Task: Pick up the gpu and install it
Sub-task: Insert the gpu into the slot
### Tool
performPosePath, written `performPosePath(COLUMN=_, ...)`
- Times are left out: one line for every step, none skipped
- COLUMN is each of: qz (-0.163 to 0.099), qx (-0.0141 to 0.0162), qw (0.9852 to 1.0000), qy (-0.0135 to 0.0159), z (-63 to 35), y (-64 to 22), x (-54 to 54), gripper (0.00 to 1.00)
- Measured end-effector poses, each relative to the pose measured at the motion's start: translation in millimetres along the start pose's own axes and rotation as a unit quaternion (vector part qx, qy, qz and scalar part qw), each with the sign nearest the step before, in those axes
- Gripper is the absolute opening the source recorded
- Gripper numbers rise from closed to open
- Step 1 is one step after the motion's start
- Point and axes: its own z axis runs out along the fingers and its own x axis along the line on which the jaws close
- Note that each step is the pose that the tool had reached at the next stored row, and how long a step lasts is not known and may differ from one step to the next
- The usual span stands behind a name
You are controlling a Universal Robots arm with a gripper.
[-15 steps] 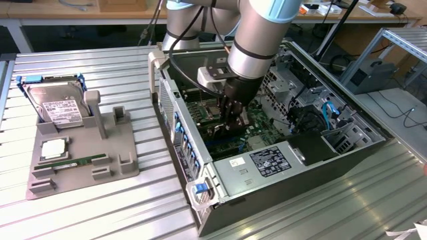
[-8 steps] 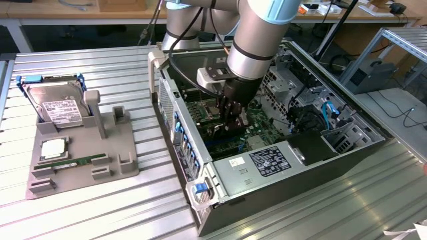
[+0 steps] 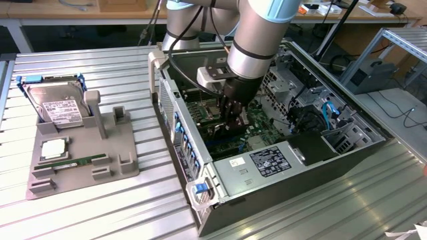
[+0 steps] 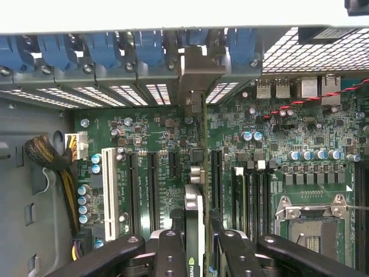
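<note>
One thin black gpu card [image 4: 195, 231] with a silver bracket stands edge-on between the clamped fingers [image 4: 196, 254], over the green motherboard's [image 4: 167, 138] slots; seating calls for straight alignment.

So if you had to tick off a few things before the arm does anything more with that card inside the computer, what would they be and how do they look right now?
1. Card held between the claw fingers: ok, fingers on both sides of it.
2. Card inside the case, above the motherboard: ok.
3. Card's bracket up at the rear slot openings: ok.
4. Card edge fully down in a slot: cannot tell, the edge is hidden.
5. Yellow and black cable bundle away from the card: ok, it lies off to the side.
6. Hard drive and memory stick in their holder outside the case: ok.
</note>
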Motion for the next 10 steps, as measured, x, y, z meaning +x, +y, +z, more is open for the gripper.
performPosePath(qz=0.0, qx=0.0002, qw=1.0, qy=0.0, z=-0.1, y=0.0, x=-0.1, gripper=0.27)
performPosePath(qz=0.0, qx=0.0002, qw=1.0, qy=0.0001, z=-0.2, y=0.1, x=-0.6, gripper=0.27)
performPosePath(qz=-0.001, qx=0.0002, qw=1.0, qy=0.0001, z=0.0, y=0.1, x=-1.2, gripper=0.27)
performPosePath(qz=-0.001, qx=0.0001, qw=1.0, qy=0.0003, z=0.1, y=0.1, x=-1.2, gripper=0.27)
performPosePath(qz=-0.001, qx=0.0001, qw=1.0, qy=0.0002, z=0.4, y=0.1, x=-1.3, gripper=0.27)
performPosePath(qz=-0.001, qx=0.0001, qw=1.0, qy=0.0003, z=0.8, y=0.1, x=-1.3, gripper=0.27)
performPosePath(qz=-0.001, qx=0.0001, qw=1.0, qy=0.0003, z=1.5, y=0.0, x=-1.3, gripper=0.27)
performPosePath(qz=-0.001, qx=0.0, qw=1.0, qy=0.0004, z=2.1, y=0.0, x=-1.2, gripper=0.27)
performPosePath(qz=-0.001, qx=0.0001, qw=1.0, qy=0.0003, z=2.6, y=0.0, x=-1.3, gripper=0.27)
performPosePath(qz=-0.001, qx=0.0001, qw=1.0, qy=0.0003, z=3.4, y=0.0, x=-1.3, gripper=0.27)
